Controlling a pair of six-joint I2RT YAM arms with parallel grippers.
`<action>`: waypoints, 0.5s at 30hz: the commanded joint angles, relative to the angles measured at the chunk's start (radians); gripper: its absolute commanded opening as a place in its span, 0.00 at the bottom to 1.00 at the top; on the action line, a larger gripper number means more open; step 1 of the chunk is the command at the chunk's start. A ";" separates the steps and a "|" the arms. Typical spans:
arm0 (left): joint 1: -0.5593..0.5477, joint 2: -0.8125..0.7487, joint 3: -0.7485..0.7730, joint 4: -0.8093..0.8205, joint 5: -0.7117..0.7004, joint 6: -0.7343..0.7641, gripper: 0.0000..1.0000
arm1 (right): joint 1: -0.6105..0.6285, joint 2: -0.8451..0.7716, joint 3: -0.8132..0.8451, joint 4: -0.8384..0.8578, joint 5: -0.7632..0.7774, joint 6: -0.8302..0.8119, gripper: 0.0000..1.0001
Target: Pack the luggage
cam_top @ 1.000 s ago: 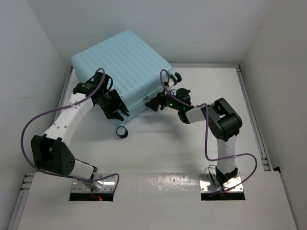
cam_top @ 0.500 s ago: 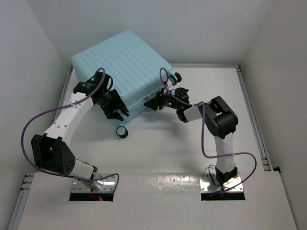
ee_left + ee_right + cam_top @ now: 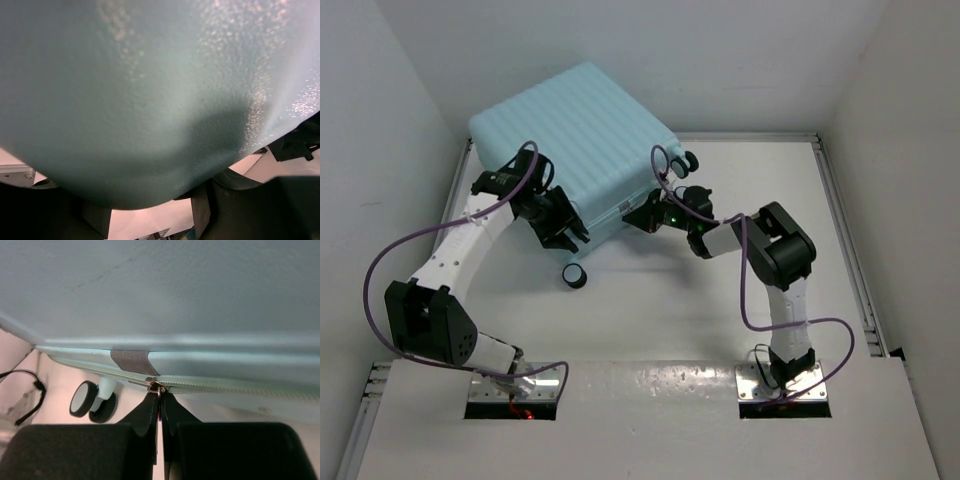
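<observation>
The right gripper [image 3: 159,396] has its two black, blocky fingers [image 3: 145,412] pressed flat together. Their tapered tips are clamped on the small metal zipper pull [image 3: 158,387], which stands right at the tip line. The zip [image 3: 240,387] runs off to either side of the tips as a thin, finely toothed pale band along the seam of the luggage [image 3: 190,290]. Just up and to the left of the tips, a short grey woven tab [image 3: 131,361] is folded across that seam. Further left and a little lower, a black twin wheel [image 3: 84,399] with a pale hub hangs from the shell on a light blue stem, over the whitish table [image 3: 52,372]. Above the fingers the shell fills the rest of that view as smooth, matte, pale blue plastic.

The left gripper [image 3: 563,230] sits at the suitcase's near-left edge. In its wrist view the dark fingers [image 3: 240,210] stand apart at the bottom, with a rounded bulge of the shell coming down between them. The surface there is finely pebbled and glints where light strikes it. Whether the fingers press on the shell cannot be told.

From above, the suitcase lies beyond both sets of fingers, in the far left part of the table against the white walls. It is a large rounded box whose upper face is ribbed with parallel ridges. Past the right fingers, at its right corner, sit more small black wheels [image 3: 688,160].
</observation>
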 commanded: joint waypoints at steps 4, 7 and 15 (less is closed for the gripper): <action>0.108 0.041 -0.018 0.218 -0.105 0.264 0.00 | -0.020 -0.215 -0.147 -0.035 0.274 -0.171 0.00; 0.180 0.041 -0.018 0.209 -0.093 0.284 0.00 | -0.029 -0.251 -0.177 -0.103 0.426 -0.234 0.00; 0.300 0.050 -0.009 0.209 -0.066 0.341 0.00 | -0.071 -0.223 -0.118 -0.199 0.613 -0.294 0.00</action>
